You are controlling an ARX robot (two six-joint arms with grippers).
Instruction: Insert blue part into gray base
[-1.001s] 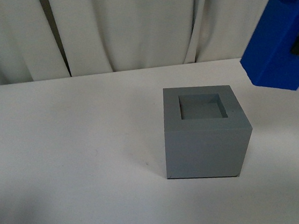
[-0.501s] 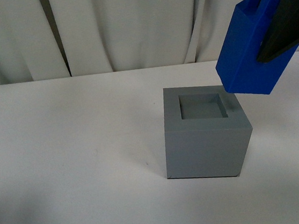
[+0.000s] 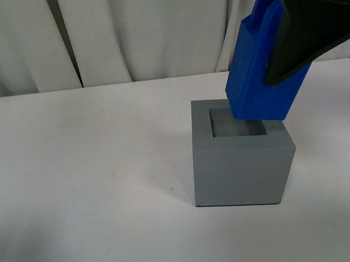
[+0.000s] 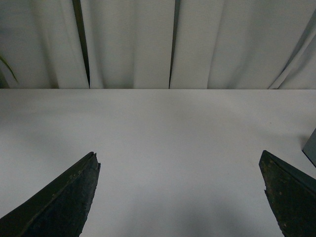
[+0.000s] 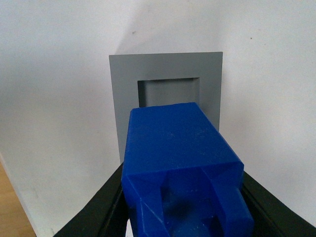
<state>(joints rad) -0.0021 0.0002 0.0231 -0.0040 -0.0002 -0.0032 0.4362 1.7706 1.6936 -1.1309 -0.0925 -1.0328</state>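
The gray base (image 3: 242, 167) stands on the white table with its square recess (image 3: 235, 128) facing up. My right gripper (image 3: 281, 62) is shut on the blue part (image 3: 253, 71), which hangs tilted just above the recess, its lower end over the far right corner. In the right wrist view the blue part (image 5: 177, 148) sits between the black fingers (image 5: 98, 212) of the right gripper (image 5: 181, 173), with the gray base (image 5: 123, 89) and its recess (image 5: 168, 91) beyond it. My left gripper (image 4: 180, 163) is open over bare table, nothing between its fingers (image 4: 64, 197).
White curtains (image 3: 150, 26) hang behind the table's far edge. A corner of the gray base (image 4: 312, 148) shows at the edge of the left wrist view. A wooden strip (image 5: 10, 212) shows past the table's edge in the right wrist view.
My right gripper has carried the blue part leftward and slightly down, from beside the base's right to directly over its recess. The base has not moved.
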